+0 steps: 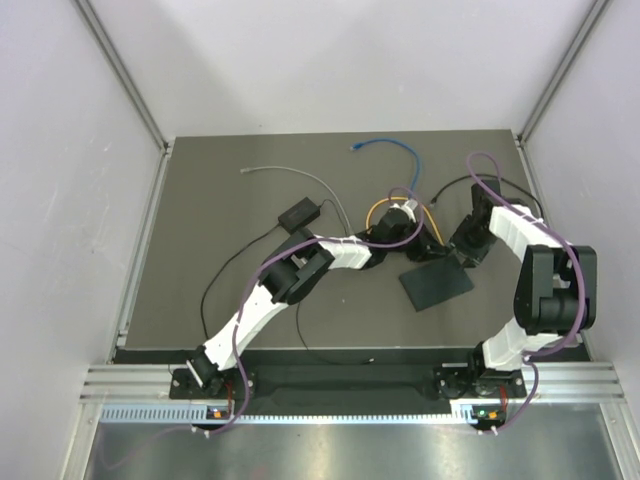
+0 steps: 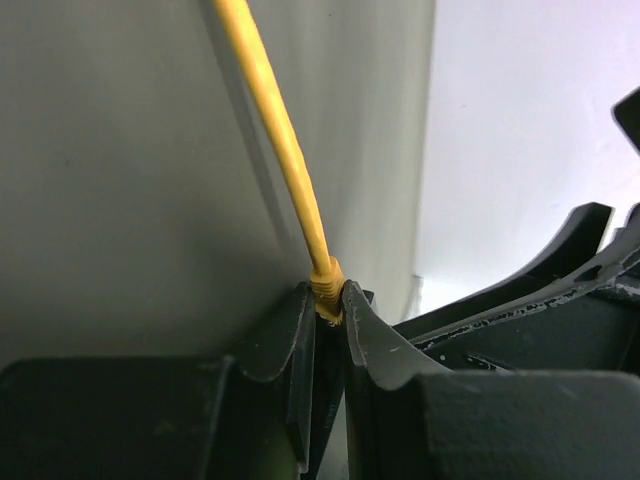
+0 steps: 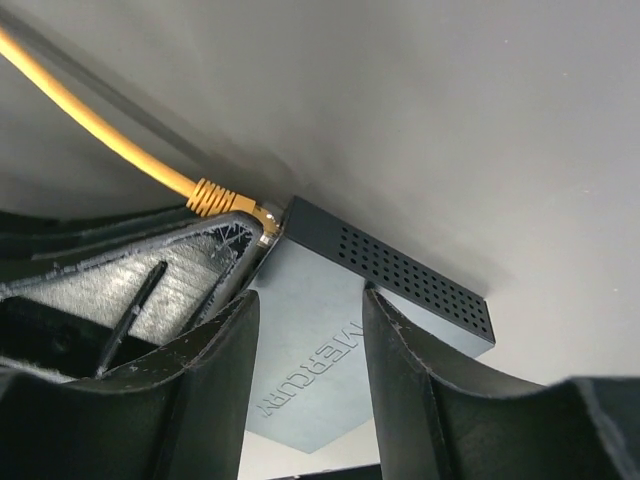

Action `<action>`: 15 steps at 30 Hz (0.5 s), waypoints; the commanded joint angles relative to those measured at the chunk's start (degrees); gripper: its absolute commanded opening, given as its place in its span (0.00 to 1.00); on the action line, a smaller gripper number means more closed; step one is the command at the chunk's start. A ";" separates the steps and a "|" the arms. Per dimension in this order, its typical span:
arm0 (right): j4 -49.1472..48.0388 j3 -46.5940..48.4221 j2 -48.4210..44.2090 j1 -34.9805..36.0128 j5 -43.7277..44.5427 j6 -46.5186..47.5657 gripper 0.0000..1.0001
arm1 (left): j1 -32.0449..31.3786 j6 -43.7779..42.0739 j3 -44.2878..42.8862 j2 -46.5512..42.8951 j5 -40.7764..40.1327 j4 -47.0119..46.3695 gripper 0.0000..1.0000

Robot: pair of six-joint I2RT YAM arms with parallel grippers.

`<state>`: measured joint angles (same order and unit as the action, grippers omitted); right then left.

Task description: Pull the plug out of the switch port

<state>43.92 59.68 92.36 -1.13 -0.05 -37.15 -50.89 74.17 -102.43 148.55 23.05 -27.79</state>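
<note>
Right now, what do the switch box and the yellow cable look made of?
Switch box: probably moulded plastic, matte black; vent holes along its side and moulded lettering on top. Yellow cable: smooth, slightly glossy jacket, likely PVC or rubber; ribbed boot of the same yellow at the plug.

The switch [image 3: 330, 340] has a matt dark plastic shell. Its top is smooth with a faint embossed name, and its side is full of small holes. The yellow cable [image 2: 285, 140] has a smooth, slightly shiny jacket, and the boot of its plug [image 3: 215, 197] is ribbed. The fingers [image 3: 420, 390] of the right gripper [image 3: 310, 300] are black plastic, grainy at the edges. The table [image 1: 220, 200] looks matt dark grey.
</note>
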 commanded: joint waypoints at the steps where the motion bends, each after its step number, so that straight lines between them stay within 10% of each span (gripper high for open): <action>1: -1.91 1.40 1.25 0.69 0.32 -1.35 0.45 | 0.62 -9.66 -1.36 -3.00 -4.77 12.39 0.00; 7: -0.51 2.89 2.56 0.69 1.55 -4.77 0.42 | 0.18 -12.39 0.56 -5.29 -8.02 13.90 0.00; 15: 1.24 5.17 5.20 0.69 2.24 -5.58 0.42 | 2.46 5.08 -0.16 -1.85 0.51 3.99 0.00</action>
<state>44.64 62.61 95.20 -0.97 -0.01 -42.11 -50.15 73.78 -102.69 146.54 22.35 -21.74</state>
